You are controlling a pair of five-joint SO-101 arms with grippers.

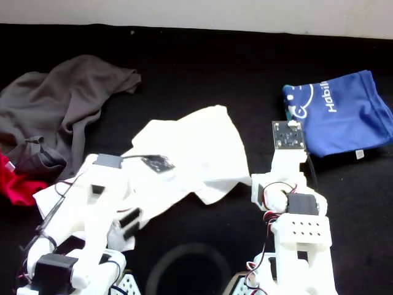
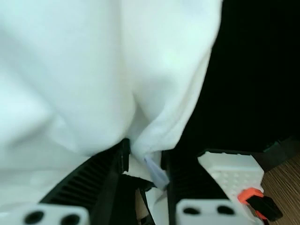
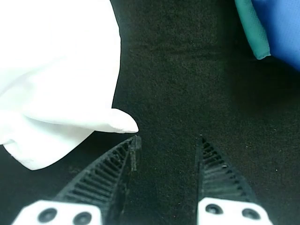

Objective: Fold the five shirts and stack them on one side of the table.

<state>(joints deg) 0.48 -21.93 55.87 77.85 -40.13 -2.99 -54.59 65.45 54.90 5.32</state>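
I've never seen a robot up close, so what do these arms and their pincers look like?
The left arm and right arm are blocky white plastic shells with black motors at the joints and thin red and black wires looping outside. The left gripper and right gripper each have two black, ribbed, tapering fingers on white mounts.

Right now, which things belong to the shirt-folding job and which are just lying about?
Job: white shirt, pinched in the left gripper; grey shirt; red shirt; blue shirt; right gripper, open.
Just there: black table cover.
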